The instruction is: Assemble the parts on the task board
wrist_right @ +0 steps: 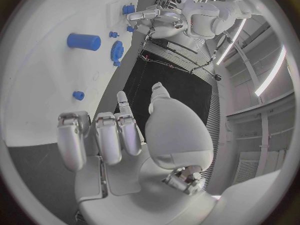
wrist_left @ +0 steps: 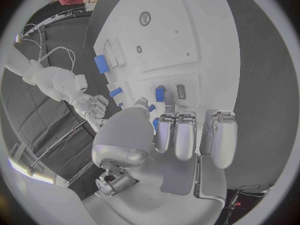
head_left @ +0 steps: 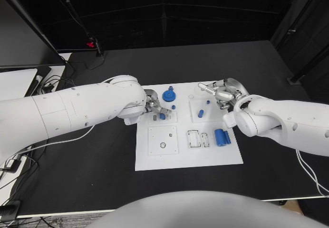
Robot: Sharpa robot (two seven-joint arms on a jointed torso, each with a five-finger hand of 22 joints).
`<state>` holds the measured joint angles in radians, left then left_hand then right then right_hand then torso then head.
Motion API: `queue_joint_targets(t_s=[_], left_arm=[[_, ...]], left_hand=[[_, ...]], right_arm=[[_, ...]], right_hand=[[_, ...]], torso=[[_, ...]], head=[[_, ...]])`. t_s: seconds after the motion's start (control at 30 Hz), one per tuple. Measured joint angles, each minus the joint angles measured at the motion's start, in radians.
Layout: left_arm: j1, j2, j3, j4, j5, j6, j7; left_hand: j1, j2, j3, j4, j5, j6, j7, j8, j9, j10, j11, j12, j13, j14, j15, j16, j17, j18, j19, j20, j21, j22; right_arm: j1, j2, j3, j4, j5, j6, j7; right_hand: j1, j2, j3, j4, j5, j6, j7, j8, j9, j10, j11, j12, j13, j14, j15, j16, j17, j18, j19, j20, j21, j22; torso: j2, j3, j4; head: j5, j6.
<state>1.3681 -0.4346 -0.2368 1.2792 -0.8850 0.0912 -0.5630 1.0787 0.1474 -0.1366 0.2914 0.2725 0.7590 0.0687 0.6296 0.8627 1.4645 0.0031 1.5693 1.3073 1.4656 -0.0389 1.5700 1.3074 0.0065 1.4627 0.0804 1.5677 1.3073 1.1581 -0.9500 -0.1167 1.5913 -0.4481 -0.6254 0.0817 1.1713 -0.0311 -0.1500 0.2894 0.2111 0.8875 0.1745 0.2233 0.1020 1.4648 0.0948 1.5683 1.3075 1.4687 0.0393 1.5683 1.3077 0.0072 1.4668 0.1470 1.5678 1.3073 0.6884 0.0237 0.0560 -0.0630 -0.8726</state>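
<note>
The white task board [head_left: 188, 156] lies mid-table. A blue gear [head_left: 169, 96] stands at its far edge, with a small blue peg [head_left: 173, 108] near it. A blue cylinder [head_left: 201, 113] lies further right, and two blue cylinders [head_left: 221, 137] lie side by side near the right edge. My left hand [head_left: 156, 108] hovers over the board's far left part, fingers bent and apart, holding nothing I can see. Just beyond its fingertips a blue piece [wrist_left: 160, 93] sits at a slot, beside an empty slot. My right hand [head_left: 223, 95] hangs over the far right corner, empty.
Black table [head_left: 89, 166] surrounds the board. Cables [head_left: 48, 83] and a white surface [head_left: 14, 80] lie at the far left. Near the board's front left there is a round hole [head_left: 163, 145], and empty slotted frames [head_left: 197, 139] sit beside the paired cylinders.
</note>
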Motion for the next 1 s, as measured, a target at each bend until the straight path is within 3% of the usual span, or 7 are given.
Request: queue_joint_targets(t_s=[0.67,0.83,1.0], left_arm=[[0.0,-0.001,0.001,0.0,0.009,0.014,-0.004],[0.001,-0.001,0.001,0.001,0.01,0.019,-0.008],[0.001,-0.002,0.001,0.001,0.01,0.021,-0.008]], left_hand=[[0.023,0.013,0.0,0.0,0.026,0.006,-0.005,0.0,-0.01,0.0,0.0,0.0,0.0,0.0,0.0,0.0,0.0,0.0,0.0,0.0,0.0,0.0],[0.071,0.016,0.0,0.0,0.07,0.015,-0.007,0.0,-0.015,0.0,0.0,0.0,0.0,0.0,0.0,0.0,0.0,0.0,0.0,0.0,0.0,0.0],[0.095,0.014,0.0,0.0,0.086,0.019,-0.011,0.0,-0.015,0.0,0.0,0.0,0.0,0.0,0.0,0.0,0.0,0.0,0.0,0.0,0.0,0.0]], right_arm=[[0.0,0.0,0.0,0.0,0.0,0.0,0.0],[0.0,0.0,0.0,0.0,0.0,0.0,0.0],[0.0,0.0,0.0,-0.001,0.0,0.0,0.0]], right_hand=[[0.0,0.0,0.0,0.0,0.0,0.0,0.0,0.0,0.0,0.0,0.0,0.0,0.0,0.0,0.0,0.0,0.0,0.0,0.0,0.0,0.0,0.0],[0.0,0.0,0.0,0.0,0.0,0.0,0.0,0.0,0.0,0.0,0.0,0.0,0.0,0.0,0.0,0.0,0.0,0.0,0.0,0.0,0.0,0.0],[0.0,0.0,0.0,0.0,0.0,0.0,0.0,0.0,0.0,0.0,0.0,0.0,0.0,0.0,0.0,0.0,0.0,0.0,0.0,0.0,0.0,0.0]], torso=[[0.0,-0.0001,0.0007],[0.0,-0.0001,0.0007],[0.0,-0.0001,0.0007]], head=[[-0.002,0.0],[0.0,0.0],[0.0,0.0]])
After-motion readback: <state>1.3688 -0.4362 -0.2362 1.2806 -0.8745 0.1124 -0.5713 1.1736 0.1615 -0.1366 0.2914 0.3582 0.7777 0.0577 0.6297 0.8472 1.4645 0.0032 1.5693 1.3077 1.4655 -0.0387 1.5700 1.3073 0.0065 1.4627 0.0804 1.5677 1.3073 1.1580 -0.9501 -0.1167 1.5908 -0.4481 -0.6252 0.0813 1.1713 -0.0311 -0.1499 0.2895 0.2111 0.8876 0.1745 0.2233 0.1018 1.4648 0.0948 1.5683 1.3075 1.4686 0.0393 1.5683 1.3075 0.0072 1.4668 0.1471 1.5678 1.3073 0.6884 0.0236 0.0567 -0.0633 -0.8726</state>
